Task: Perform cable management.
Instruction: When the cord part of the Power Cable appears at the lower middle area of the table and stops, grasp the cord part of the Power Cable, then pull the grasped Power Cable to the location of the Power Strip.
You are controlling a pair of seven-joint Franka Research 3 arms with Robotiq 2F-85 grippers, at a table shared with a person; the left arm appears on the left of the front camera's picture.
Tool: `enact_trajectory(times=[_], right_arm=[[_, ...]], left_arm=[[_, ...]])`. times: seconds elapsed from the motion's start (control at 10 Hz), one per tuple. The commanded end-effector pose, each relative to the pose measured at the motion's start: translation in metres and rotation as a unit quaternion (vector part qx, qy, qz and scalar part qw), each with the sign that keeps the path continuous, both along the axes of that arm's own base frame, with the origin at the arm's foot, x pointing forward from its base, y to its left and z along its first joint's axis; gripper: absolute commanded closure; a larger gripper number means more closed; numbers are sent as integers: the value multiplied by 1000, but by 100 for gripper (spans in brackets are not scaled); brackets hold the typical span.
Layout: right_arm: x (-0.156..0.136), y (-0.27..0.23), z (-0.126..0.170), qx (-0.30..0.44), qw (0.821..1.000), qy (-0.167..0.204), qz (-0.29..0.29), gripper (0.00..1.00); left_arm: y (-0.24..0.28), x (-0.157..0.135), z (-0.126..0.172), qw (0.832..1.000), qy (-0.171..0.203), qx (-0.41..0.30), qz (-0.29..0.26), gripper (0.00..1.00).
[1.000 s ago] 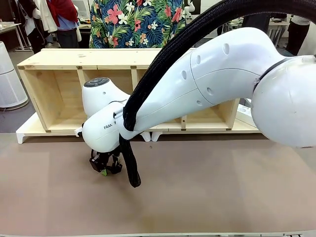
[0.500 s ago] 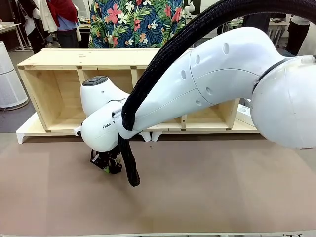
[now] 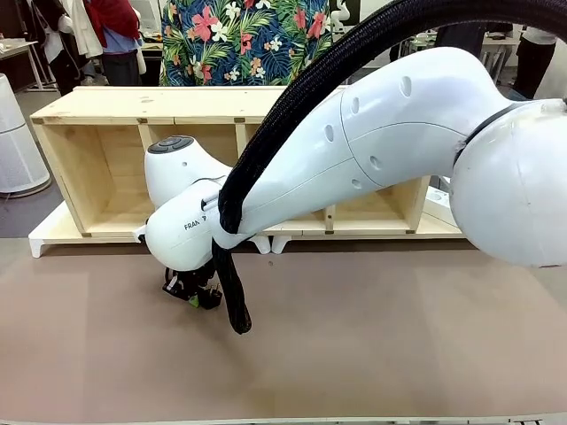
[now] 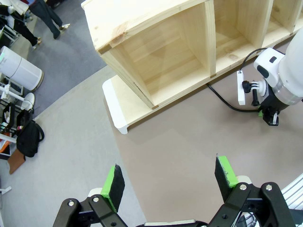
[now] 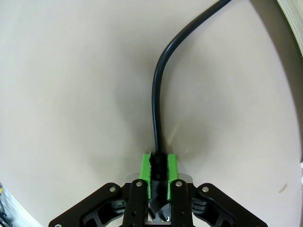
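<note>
One right claw clamped on cable, shelf base nearby

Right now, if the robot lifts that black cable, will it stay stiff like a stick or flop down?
Probably floppy: the cable lies in a soft curve on the table. Likely light, since it is thin. It probably won't slip, because the right tool is clamped shut on it.
</note>
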State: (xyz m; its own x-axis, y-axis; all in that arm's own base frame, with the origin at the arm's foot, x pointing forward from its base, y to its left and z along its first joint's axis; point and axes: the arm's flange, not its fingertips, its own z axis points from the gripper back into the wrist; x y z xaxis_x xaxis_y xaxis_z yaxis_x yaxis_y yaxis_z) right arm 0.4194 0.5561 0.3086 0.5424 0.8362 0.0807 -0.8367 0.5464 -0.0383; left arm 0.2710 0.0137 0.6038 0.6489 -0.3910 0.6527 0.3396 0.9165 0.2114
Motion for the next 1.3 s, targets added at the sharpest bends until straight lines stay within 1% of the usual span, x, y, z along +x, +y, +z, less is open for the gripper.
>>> enact_trajectory(times=[0.0, 0.1, 1.2], right_arm=[[0, 1, 0, -3, 1000, -19, -9, 100], [0, 0, 0, 0, 1000, 0, 0, 100], [0, 0, 0, 0, 1000, 0, 0, 100]], left_arm=[[0, 0, 0, 1000, -2, -5, 4, 0], [0, 0, 0, 1000, -2, -5, 4, 0], [0, 0, 0, 1000, -2, -5, 4, 0]])
